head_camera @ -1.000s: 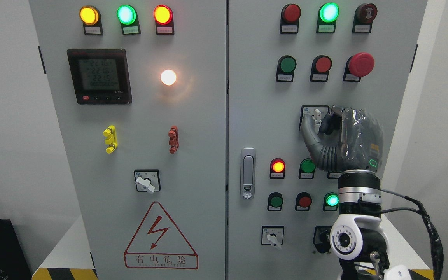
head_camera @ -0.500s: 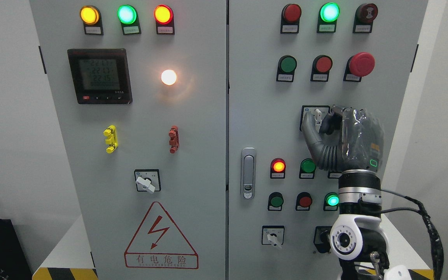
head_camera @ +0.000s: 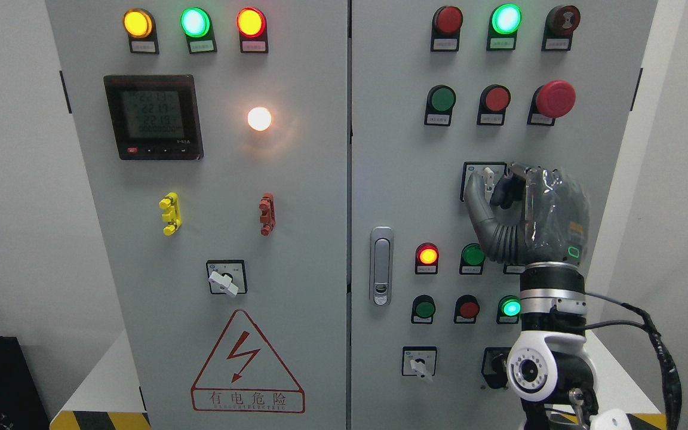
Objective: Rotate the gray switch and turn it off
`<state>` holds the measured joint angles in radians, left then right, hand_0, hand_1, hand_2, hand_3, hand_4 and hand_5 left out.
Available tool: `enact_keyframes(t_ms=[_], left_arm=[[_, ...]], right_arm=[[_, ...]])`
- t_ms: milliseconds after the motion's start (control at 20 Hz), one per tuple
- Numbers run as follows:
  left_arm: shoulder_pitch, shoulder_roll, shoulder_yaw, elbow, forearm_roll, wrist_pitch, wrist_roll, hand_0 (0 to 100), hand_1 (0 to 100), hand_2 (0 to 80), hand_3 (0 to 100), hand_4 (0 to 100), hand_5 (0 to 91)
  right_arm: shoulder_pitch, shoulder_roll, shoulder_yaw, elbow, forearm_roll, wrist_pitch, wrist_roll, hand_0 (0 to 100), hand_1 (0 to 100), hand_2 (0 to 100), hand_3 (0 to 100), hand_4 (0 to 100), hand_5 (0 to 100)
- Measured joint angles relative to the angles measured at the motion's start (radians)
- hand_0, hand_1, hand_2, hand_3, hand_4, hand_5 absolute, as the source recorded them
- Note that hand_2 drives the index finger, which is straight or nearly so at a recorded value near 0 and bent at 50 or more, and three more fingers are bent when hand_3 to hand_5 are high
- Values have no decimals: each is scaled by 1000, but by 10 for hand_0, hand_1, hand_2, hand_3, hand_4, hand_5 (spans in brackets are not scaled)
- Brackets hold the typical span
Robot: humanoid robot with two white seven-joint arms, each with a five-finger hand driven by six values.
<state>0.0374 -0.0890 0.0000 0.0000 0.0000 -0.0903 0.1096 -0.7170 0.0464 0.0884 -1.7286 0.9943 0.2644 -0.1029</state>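
Gray switch [head_camera: 488, 180], upper mid of the right door, sits pinched by right hand [head_camera: 526, 212], thumb & fingers clenched on it. Knob looks near upright; turn prob. not finished yet.

You're in an electrical test lab: a grey cabinet [head_camera: 296, 239] with lamps [head_camera: 194, 22], a meter [head_camera: 153, 116], a hazard sign [head_camera: 247, 364], plain white walls [head_camera: 15, 179].

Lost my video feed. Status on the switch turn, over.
Right hand shut on gray switch. Switch lever near upright. Left hand out of view. Nothing in the way.
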Motion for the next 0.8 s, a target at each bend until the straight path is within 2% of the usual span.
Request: enact_keyframes(t_ms=[450, 550, 650, 800], left_arm=[[0, 0, 0, 0, 0, 0, 0, 120, 389, 0, 0, 0, 0], [0, 0, 0, 0, 0, 0, 0, 120, 389, 0, 0, 0, 0], [0, 0, 0, 0, 0, 0, 0, 120, 389, 0, 0, 0, 0], [0, 0, 0, 0, 0, 0, 0, 120, 389, 0, 0, 0, 0]], right_arm=[[9, -19, -9, -25, 0, -9, -4, 474, 416, 781, 886, 809, 933], [16, -24, -12, -34, 0, -19, -5, 420, 445, 780, 886, 810, 933], [24, -28, -16, -43, 0, -31, -6, 362, 457, 752, 871, 796, 928], [40, -32, -22, -61, -1, -60, -10, 354, 438, 669, 869, 765, 876]])
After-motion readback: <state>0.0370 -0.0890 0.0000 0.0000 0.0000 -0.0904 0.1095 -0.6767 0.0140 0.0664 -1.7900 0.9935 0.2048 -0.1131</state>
